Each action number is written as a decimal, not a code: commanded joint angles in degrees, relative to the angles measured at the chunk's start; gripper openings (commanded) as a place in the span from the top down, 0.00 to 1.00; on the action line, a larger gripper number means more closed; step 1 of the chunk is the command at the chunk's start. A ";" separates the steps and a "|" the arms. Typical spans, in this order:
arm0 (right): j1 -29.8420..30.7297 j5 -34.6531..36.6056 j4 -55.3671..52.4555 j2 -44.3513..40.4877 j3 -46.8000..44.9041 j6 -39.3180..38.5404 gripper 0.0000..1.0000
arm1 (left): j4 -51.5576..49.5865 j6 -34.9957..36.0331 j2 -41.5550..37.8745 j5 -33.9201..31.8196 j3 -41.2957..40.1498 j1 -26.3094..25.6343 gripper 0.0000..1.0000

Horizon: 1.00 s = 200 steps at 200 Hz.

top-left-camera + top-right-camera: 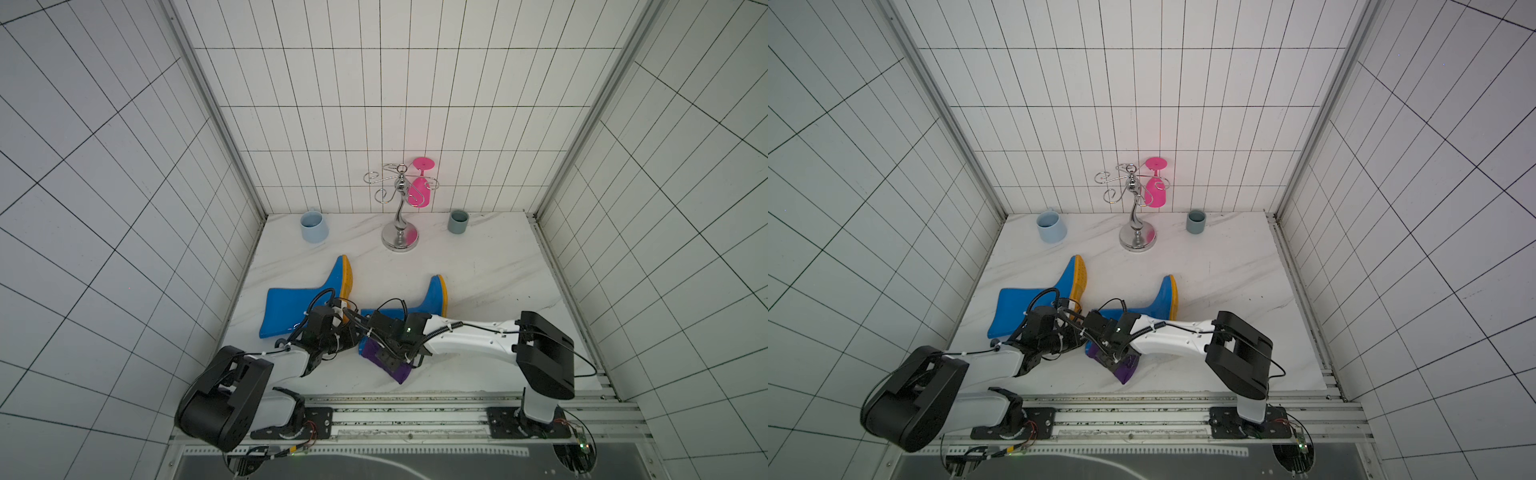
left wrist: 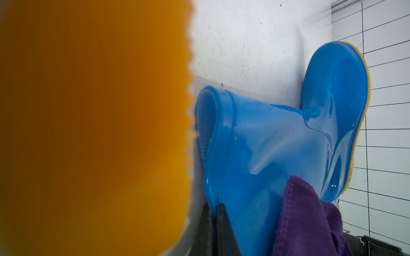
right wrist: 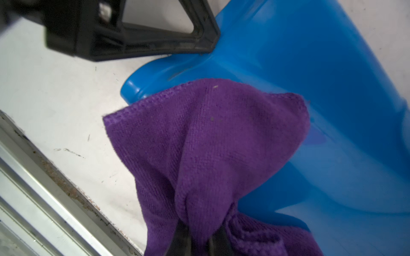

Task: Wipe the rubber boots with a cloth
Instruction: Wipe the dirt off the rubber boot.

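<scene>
Front rail: an aluminium rail (image 1: 415, 409) runs along the near edge of the bench (image 1: 478, 282), with both arm bases bolted to it.
Right end effector (image 3: 199, 232): pressed together on a gathered fold of the cloth (image 3: 199, 144).
Cloth: dark purple with a fine woven texture. It is draped over the shaft of the boot under the cloth (image 3: 310, 66) near the cuff, and its loose end lies on the bench in both top views (image 1: 399, 372) (image 1: 1125, 372).
Left end effector (image 2: 214, 212): pinched tight on the cuff rim of that same boot.
Boot under the cloth: on its side, glossy blue, toe toward the back wall. An orange-yellow sole edges the foot, and the open cuff shows a mesh-like lining (image 2: 206, 124).
Other boot (image 1: 291, 307): on its side just beside it, toward the left arm. Its sole faces the first boot's cuff and shows as an orange blur in the left wrist view.
Mug (image 1: 314, 226): pale blue, upright at the back; only its own pale bottom shows inside.
Cup (image 1: 459, 221): grey-green, upright, well apart from the mug.
Stand (image 1: 400, 237): chrome, between the two, with a pink goblet (image 1: 419, 189) hanging upside down on it.
Room: the bench is white and marble-veined. White tiled walls (image 1: 374, 83) close in three sides.
</scene>
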 commanded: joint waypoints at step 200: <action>-12.92 5.59 -9.36 -25.88 -22.14 8.91 1.00 | -3.59 -0.08 0.82 1.77 -1.50 -0.10 1.00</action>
